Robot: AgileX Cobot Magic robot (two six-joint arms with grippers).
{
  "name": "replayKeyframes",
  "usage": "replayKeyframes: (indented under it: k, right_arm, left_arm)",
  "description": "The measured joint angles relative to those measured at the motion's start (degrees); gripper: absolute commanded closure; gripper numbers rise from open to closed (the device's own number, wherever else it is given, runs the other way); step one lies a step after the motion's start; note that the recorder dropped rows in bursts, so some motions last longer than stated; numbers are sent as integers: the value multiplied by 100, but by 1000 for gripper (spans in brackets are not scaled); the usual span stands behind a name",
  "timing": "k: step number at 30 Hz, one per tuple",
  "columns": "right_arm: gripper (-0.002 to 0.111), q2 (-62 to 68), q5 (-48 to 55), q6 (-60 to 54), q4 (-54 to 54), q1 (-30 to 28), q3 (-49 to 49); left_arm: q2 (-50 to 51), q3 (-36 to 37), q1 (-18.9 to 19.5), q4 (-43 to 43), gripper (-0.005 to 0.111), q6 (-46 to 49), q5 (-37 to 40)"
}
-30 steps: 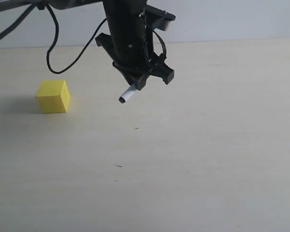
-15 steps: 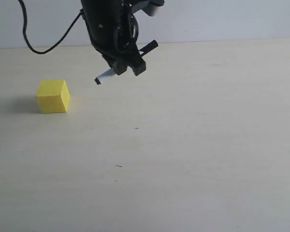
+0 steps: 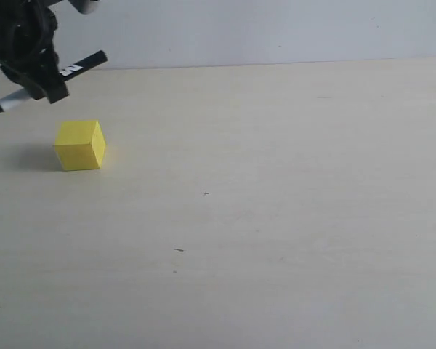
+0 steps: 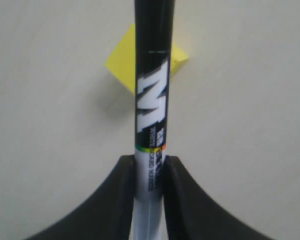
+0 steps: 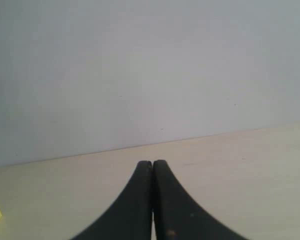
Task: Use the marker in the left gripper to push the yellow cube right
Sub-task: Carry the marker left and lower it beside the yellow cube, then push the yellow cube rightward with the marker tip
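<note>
The yellow cube [image 3: 79,145] rests on the pale table at the left. Above and left of it hangs my left gripper [image 3: 40,86], shut on the marker [image 3: 51,80], which lies nearly level, tilted up to the right: black cap toward the right, white barrel with a black end toward the left. In the left wrist view the marker [image 4: 152,100] runs out from between the fingers [image 4: 115,200] across the cube [image 4: 124,62] below. The left gripper [image 4: 150,162] grips the white barrel. My right gripper [image 5: 152,164] is shut with nothing in it; it does not show in the exterior view.
The table [image 3: 276,218] is a pale wooden surface with a few small dark specks [image 3: 205,193]. A plain grey-white wall [image 3: 276,29] stands behind its far edge.
My left gripper with the marker has swept left and slightly up across the exterior view, from the middle to the top left, above the cube. The cube has not moved.
</note>
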Motion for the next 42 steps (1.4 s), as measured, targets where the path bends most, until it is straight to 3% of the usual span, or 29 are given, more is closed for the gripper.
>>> replayKeyframes:
  k: [4, 9, 17, 23, 37, 42]
  right_arm:
    - [108, 0, 0, 0, 0, 0, 0]
    - [108, 0, 0, 0, 0, 0, 0]
    - [108, 0, 0, 0, 0, 0, 0]
    - [108, 0, 0, 0, 0, 0, 0]
    - [108, 0, 0, 0, 0, 0, 0]
    - [108, 0, 0, 0, 0, 0, 0]
  left_arm:
    - [-25, 137, 199, 336, 107, 141, 11]
    - [-25, 319, 462, 387, 107, 1584, -1]
    - [-3, 457, 1500, -56, 107, 3501, -680]
    - [228, 457, 2000, -52, 107, 4018, -1067]
    - [1341, 469, 2453, -81, 107, 5571, -2005]
    - [1481, 469, 2737, -723, 107, 6168, -2352]
